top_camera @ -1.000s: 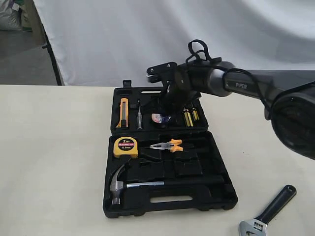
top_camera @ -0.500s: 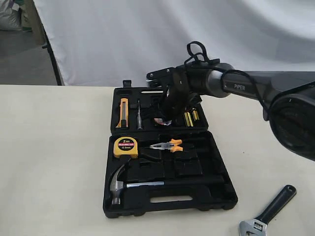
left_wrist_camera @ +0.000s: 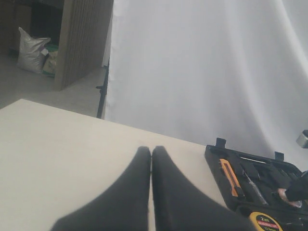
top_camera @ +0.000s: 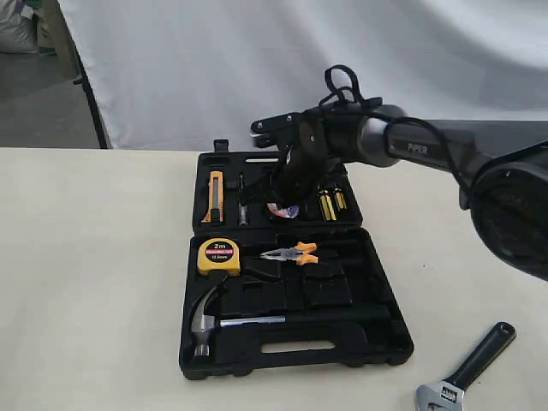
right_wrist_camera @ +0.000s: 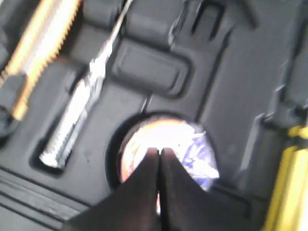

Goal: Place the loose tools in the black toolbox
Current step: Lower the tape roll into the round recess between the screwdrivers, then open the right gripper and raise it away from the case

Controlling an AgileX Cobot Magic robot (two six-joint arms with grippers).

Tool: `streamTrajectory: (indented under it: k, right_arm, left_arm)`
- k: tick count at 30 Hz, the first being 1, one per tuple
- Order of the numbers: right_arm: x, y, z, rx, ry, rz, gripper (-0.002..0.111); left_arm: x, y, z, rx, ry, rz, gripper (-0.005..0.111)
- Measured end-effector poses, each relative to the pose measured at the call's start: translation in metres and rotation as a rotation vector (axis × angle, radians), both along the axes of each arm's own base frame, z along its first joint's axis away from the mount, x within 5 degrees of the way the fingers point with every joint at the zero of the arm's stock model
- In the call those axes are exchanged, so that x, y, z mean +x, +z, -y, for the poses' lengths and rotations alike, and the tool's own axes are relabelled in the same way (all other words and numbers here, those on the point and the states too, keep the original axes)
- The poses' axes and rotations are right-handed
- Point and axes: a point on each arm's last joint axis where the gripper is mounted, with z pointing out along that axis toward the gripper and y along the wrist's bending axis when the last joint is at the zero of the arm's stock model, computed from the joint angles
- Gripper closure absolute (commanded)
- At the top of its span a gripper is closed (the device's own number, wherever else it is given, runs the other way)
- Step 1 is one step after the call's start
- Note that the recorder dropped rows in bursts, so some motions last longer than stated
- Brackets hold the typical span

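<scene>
Right fingers (right_wrist_camera: 155,161) pinched shut, holding nothing, tips on or just over tape (right_wrist_camera: 192,144). Tape sits in its round recess, 12 o'clock in toolbox (top_camera: 377,342). Left fingers (left_wrist_camera: 147,159) shut, empty, above surface (top_camera: 86,257). Hammer (top_camera: 214,324) bedded at 7 o'clock. Wrench (top_camera: 467,368) outside, 4 o'clock of toolbox.

Risks, as I judge: shut tips snagging tape, tipping it out; wrench skidding under a poor pinch.

Count: one tape, one hammer, one wrench, one toolbox.

Right pincer (right_wrist_camera: 159,152) closed, pointing down; left pincer (left_wrist_camera: 151,149) closed
</scene>
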Motion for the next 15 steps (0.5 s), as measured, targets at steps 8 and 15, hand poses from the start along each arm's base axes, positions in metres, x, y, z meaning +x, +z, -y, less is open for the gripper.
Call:
streamTrajectory:
  k: [8,15]
  right_arm:
    - [-0.003,-0.011,-0.006,-0.021,0.052,-0.001,0.109]
    - [-0.005,0.008,-0.003,-0.048,0.071,0.022,0.109]
  left_arm:
    - [0.0,0.0,0.0,0.0,0.0,0.0,0.106]
    - [0.0,0.0,0.0,0.0,0.0,0.0,0.106]
